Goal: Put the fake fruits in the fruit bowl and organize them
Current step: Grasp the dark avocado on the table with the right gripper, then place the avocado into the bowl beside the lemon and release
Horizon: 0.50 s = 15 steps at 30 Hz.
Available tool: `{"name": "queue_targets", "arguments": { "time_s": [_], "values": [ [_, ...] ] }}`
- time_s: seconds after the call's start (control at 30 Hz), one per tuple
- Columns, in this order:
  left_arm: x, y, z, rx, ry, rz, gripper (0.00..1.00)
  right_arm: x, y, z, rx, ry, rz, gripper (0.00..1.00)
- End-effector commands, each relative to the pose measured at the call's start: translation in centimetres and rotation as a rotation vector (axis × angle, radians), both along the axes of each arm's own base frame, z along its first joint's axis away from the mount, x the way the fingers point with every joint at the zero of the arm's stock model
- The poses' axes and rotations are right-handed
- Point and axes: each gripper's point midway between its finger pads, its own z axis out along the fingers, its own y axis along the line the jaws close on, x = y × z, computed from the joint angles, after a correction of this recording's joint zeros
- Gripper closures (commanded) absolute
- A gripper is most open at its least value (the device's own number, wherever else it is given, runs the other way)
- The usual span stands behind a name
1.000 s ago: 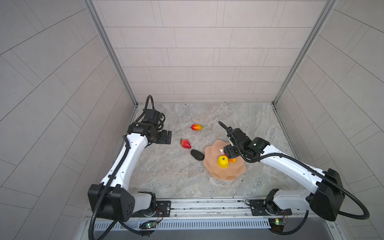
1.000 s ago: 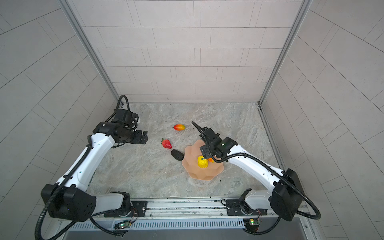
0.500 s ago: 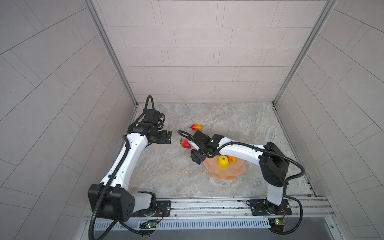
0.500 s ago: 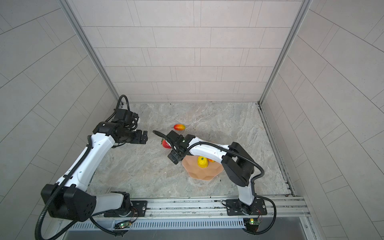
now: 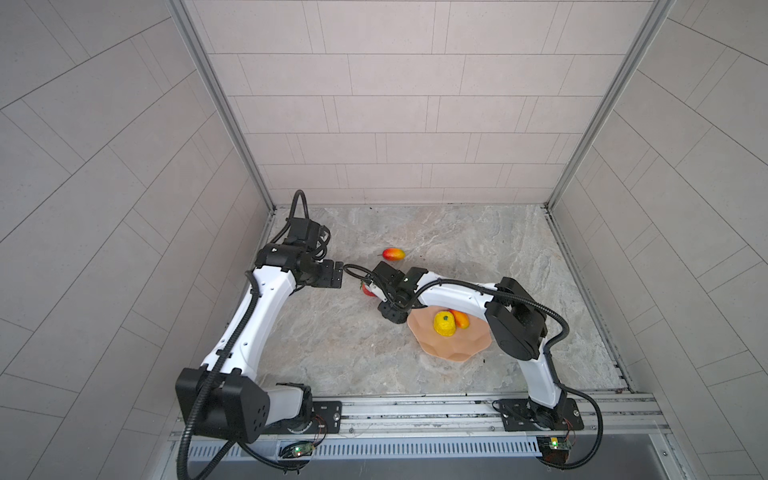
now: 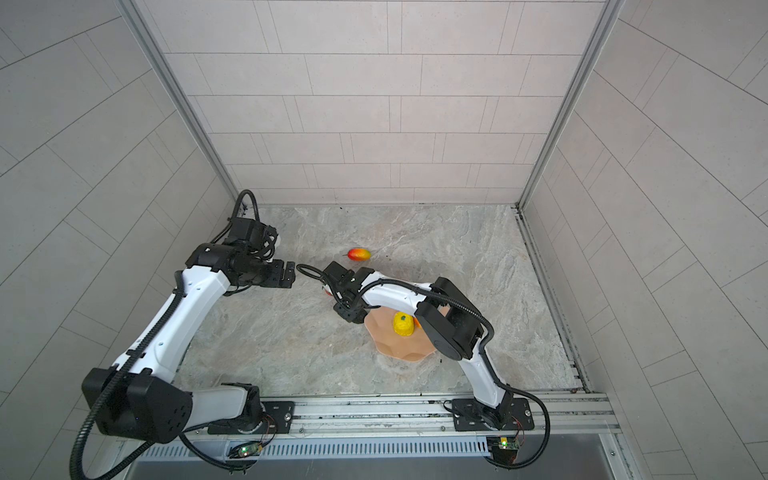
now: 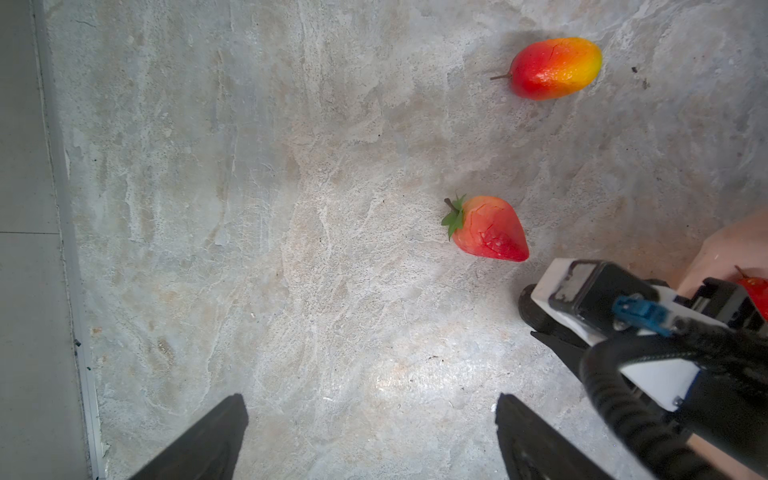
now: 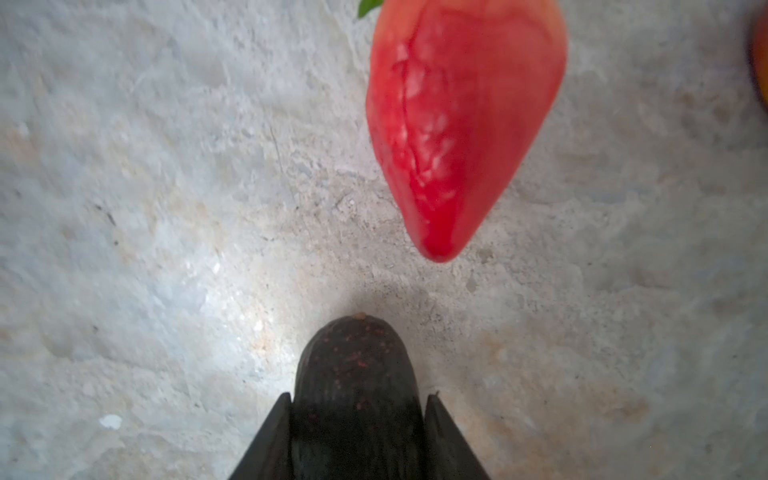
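My right gripper (image 8: pixel 358 397) is shut on the dark avocado-like fruit (image 8: pixel 355 357), one jaw against each side, low over the stone floor just left of the fruit bowl (image 5: pixel 457 347). The red strawberry (image 8: pixel 461 124) lies just beyond the avocado's tip. In both top views the right gripper (image 5: pixel 392 313) hides the avocado and part of the strawberry (image 5: pixel 366 289). A bumpy yellow fruit (image 5: pixel 444 323) and a mango (image 5: pixel 462 319) lie in the peach-pink bowl. A second mango (image 5: pixel 393 254) lies on the floor farther back. My left gripper (image 7: pixel 372 415) hangs open and empty to the left of the strawberry (image 7: pixel 488 228).
The right arm's wrist (image 7: pixel 623 311) crosses between my left gripper and the bowl (image 7: pixel 731 245). Tiled walls close in the floor on three sides. A metal rail (image 5: pixel 415 411) runs along the front edge.
My right gripper has swung left from above the bowl, come down beside the strawberry and closed on the dark avocado-like fruit. The left arm has not moved.
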Motion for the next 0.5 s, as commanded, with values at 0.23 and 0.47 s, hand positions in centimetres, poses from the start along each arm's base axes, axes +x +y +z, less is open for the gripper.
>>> {"name": "queue_targets", "arguments": {
  "time_s": [0.23, 0.47],
  "values": [
    [-0.3, 0.4, 0.2, 0.014, -0.008, 0.0, 0.0, -1.2, 0.4, 7.0, 0.075, -0.071, 0.031, 0.78],
    [-0.4, 0.3, 0.3, 0.01, -0.013, -0.002, 0.0, -2.0, -3.3, 12.5, 0.126, -0.177, -0.045, 0.79]
  ]
}}
